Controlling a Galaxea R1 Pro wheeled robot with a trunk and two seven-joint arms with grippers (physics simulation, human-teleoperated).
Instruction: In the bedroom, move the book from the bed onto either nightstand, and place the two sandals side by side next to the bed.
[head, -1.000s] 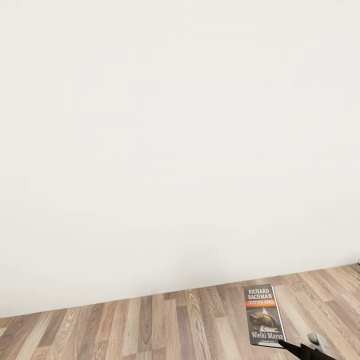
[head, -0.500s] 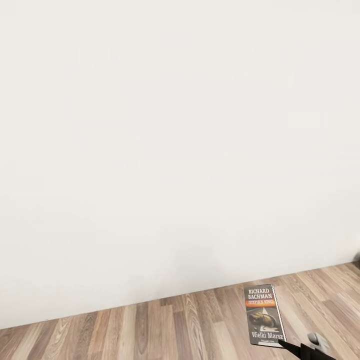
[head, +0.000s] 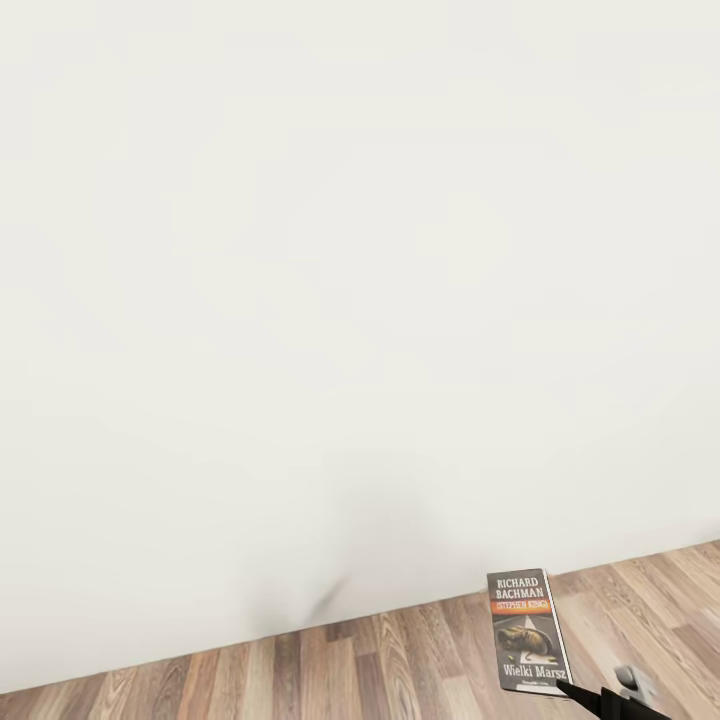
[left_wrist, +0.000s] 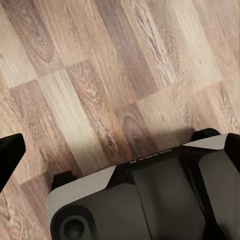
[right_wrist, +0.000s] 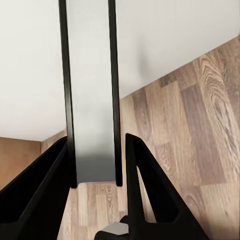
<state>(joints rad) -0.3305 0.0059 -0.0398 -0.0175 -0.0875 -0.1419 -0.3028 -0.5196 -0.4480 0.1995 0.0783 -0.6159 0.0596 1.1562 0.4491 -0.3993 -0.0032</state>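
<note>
Wood floor (head: 400, 660) lower than before

Black claws, pale grey base

Right claw (right_wrist: 95, 200) up close in its wrist view: two matt black fingers (right_wrist: 145, 190), broad at the root and tapering to slim tips, with a small grey corner of the robot's base between their roots. From the head, one black fingertip and a blurred grey knob (head: 630, 680) just beside it. Left wrist view: a black finger (left_wrist: 9, 157) on each side of the robot's base (left_wrist: 150, 200), a light grey rounded shell with dark grey panels, faint lettering and black wheels (left_wrist: 207, 134).
</note>
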